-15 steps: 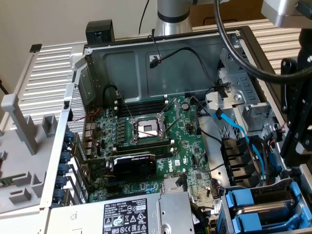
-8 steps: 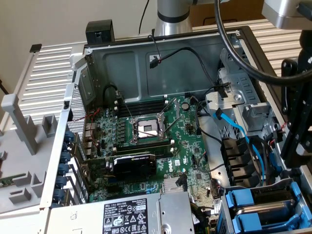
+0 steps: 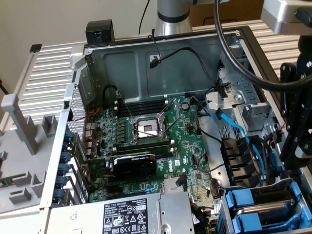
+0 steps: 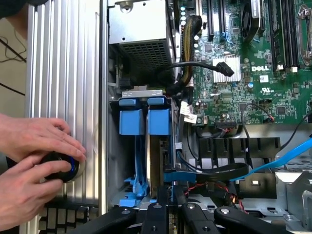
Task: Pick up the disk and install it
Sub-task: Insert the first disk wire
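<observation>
Claw (image 4: 170, 184) tips are pressed almost together, and from the wrist view I judge they pinch the blue rear edge of the disk (image 4: 159, 122). It stands on edge in the drive bay at the corner of the open computer case (image 3: 170, 58), beside a second blue carrier (image 4: 131, 119) and on the side nearer the motherboard (image 4: 253, 73). Gripping that thin end makes sense: the slab slides lengthwise along its slot, and the bay walls leave me little else to hold. I reach in low from the bay's open end, so the blue cable (image 4: 278, 158) and the black ones lie off to one side. The disk looks seated or nearly so; how deep, I cannot tell. On the ribbed worktop (image 4: 58, 73) just beside the case, a person's hands (image 4: 34, 141) cup a black knob (image 4: 58, 165), well apart from me.
</observation>
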